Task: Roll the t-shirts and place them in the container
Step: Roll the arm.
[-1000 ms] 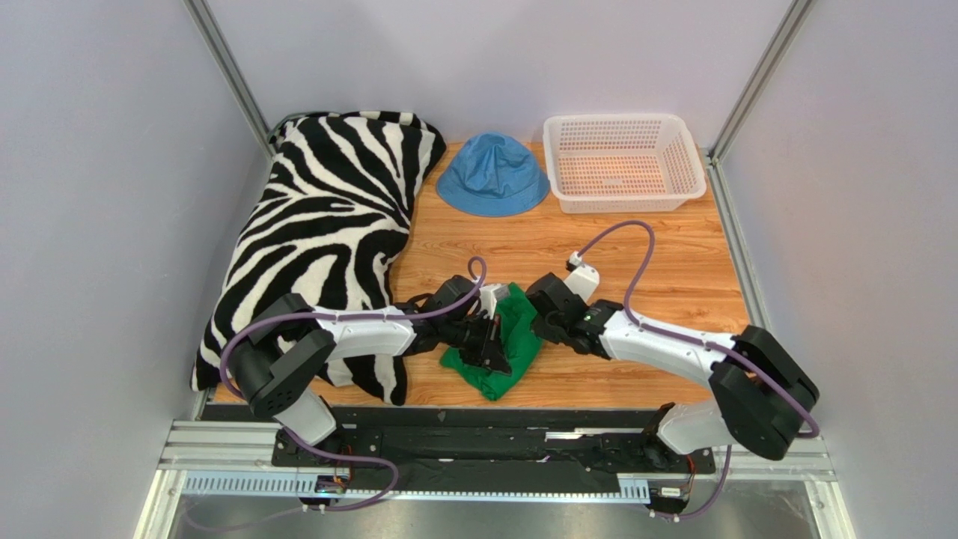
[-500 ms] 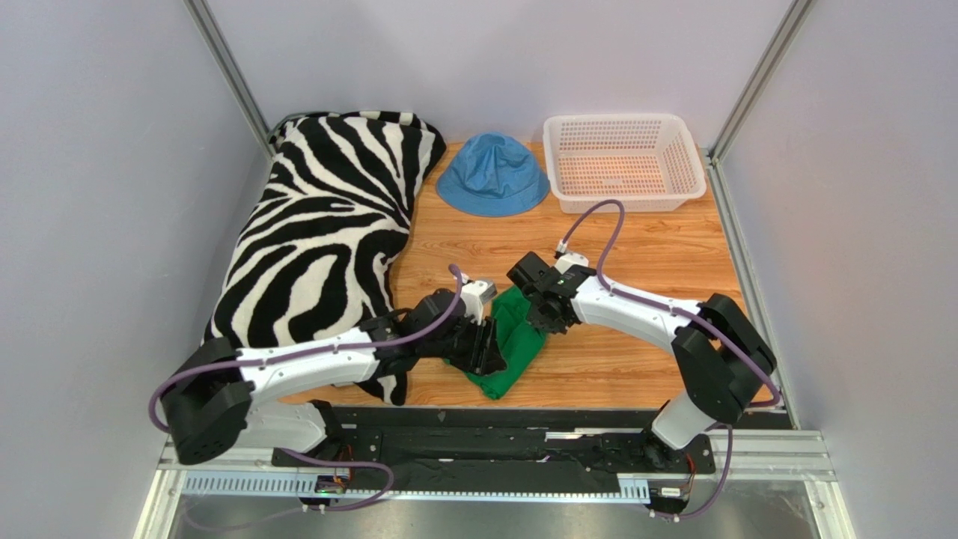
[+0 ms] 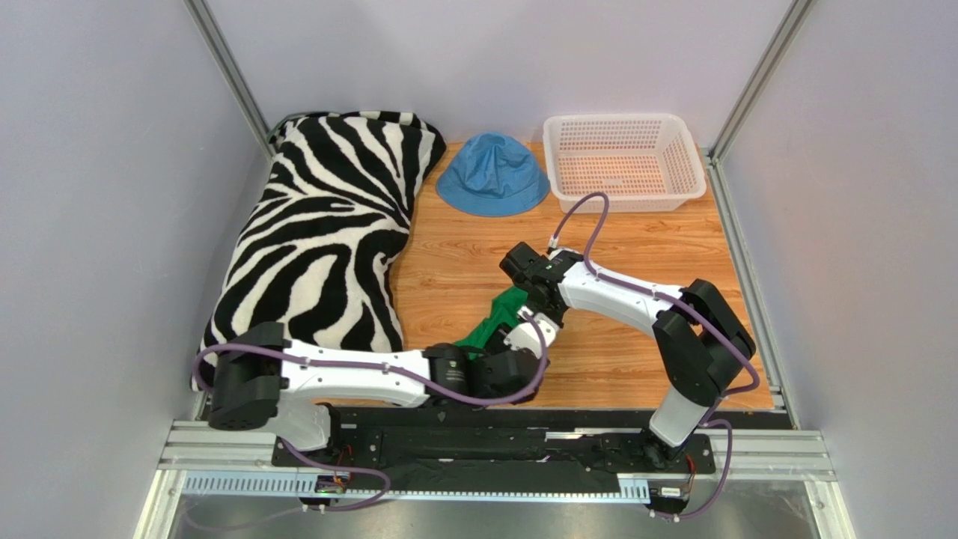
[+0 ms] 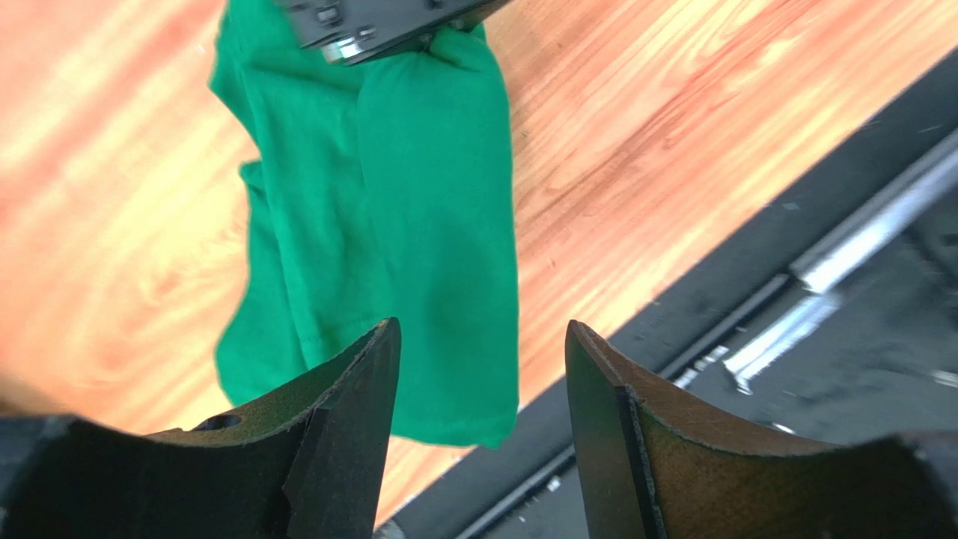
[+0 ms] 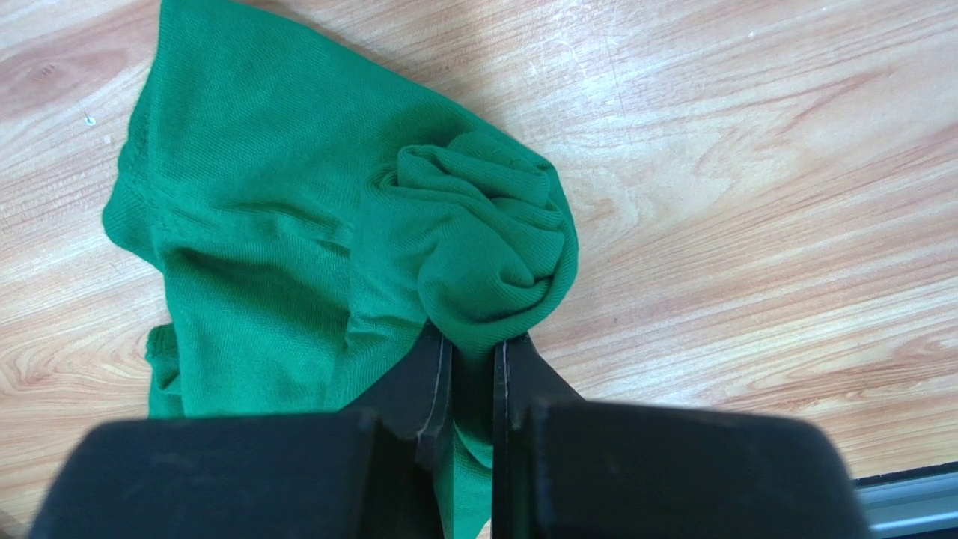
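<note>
Found near the front of the worktop (image 3: 675,241), between the two arms: the green t-shirt (image 3: 491,326), loosely heaped and not yet a tidy roll. Pinched at its far end by the right hand (image 5: 463,350), pressed almost together on a bunched, half-coiled wad of cloth. Spread wide and gripping nothing: the left hand (image 4: 478,337), poised over the shirt's near hem, close to the black rail (image 4: 720,303) along the worktop's front edge. Hard to tell from overhead whether touching the cloth or just clear of it; probably clear.

Risks from here, as a judgement:

- Lifting or dragging with the right hand alone: likely to uncoil the wad, with only one small fold pinched and everything else lying slack and wrinkled.
- Pulling away from the hem with nothing pinning it: likely to slide the whole shirt instead of winding it.
- Closing the left hand too low or too far forward: could strike the rail or nudge the hem off the worktop's edge.
- Closing on a single layer: could peel that layer away and skew the roll.
- Working both hands so near each other over so small a garment: could end in a knock.

Well apart from all this: the zebra pillow (image 3: 326,236), blue hat (image 3: 493,174) and white basket (image 3: 624,163); little danger of snagging those.
</note>
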Tool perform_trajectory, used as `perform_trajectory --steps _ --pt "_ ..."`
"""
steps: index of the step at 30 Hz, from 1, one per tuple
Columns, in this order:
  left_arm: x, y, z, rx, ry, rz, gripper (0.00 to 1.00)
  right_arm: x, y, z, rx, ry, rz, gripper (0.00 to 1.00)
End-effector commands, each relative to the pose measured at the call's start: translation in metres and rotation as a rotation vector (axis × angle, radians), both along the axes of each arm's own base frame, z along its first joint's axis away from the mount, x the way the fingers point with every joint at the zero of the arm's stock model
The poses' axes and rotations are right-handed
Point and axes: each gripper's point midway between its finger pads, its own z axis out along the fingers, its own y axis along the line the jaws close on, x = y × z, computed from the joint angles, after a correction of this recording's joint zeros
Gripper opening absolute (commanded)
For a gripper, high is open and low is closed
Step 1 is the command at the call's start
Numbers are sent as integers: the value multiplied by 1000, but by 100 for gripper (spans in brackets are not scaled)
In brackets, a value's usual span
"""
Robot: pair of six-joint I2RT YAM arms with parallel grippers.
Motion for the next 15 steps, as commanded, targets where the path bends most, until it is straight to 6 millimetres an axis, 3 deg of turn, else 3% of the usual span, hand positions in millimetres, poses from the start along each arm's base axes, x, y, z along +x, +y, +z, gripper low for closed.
perform_trajectory --steps 1,6,15 --pt "9 -1 6 195 -194 8 64 -16 -13 -12 -57 99 20 0" --pt "3 -17 -9 307 -268 -22 63 -16 -14 -15 -55 111 12 0" --pt "10 -15 -42 453 -325 12 63 -18 -16 -19 -58 120 8 0"
